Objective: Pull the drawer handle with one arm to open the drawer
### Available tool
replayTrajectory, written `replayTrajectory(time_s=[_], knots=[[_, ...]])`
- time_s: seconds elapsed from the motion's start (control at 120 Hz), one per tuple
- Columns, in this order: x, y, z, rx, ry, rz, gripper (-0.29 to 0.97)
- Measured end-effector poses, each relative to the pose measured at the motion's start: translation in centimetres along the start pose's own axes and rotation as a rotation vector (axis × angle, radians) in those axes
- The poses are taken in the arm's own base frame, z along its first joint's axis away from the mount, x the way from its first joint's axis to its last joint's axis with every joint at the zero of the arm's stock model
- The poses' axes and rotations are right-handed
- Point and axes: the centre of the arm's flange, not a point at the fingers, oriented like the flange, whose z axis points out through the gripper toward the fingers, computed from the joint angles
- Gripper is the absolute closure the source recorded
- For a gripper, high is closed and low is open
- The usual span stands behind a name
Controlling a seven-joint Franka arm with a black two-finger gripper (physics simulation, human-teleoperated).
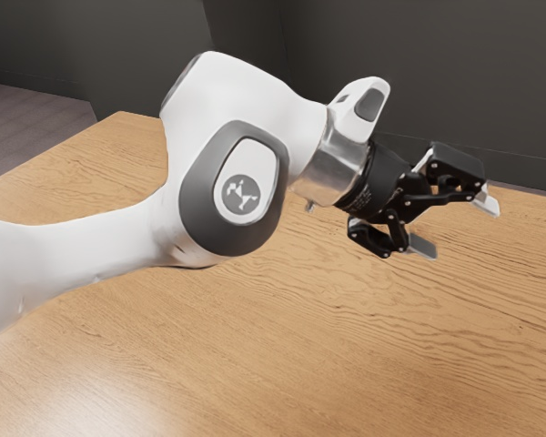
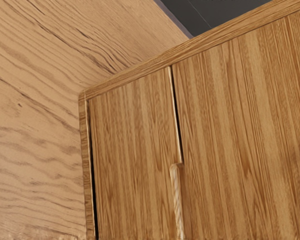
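The gripper [image 1: 455,226] hangs over the table [image 1: 300,364], fingers spread wide, holding nothing. Ahead of the hand is a wooden cabinet [image 2: 230,125]. Its slim drawer handle [image 2: 176,200] lies along the seam between two panels [image 2: 135,160], its far end cut off. I cannot tell which panel is the drawer.

The arm [image 1: 209,109] has a smooth, glossy white shell with rounded links. On its side sits a dark grey oval cap [image 1: 207,218] with a lighter grey centre bearing a small white logo [image 1: 240,192]. A second grey inset [image 1: 370,105] marks the white wrist piece [image 1: 348,98]. A polished silver ring [image 1: 332,168] leads to the black gripper [image 1: 456,225], jointed and angular, tipped with pale grey pads [image 1: 485,201].
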Motion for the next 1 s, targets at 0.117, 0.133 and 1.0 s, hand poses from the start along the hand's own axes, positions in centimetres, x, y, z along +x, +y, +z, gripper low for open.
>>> replayTrajectory(time_s=[0.117, 0.133, 1.0], knots=[[-0.8, 0.5, 0.2, -0.022, 0.005, -0.019, 0.0], [-0.8, 0.7, 0.3, -0.025, 0.007, -0.019, 0.0], [-2.4, 8.1, 5.7, 0.054, -0.086, 0.115, 0.0]])
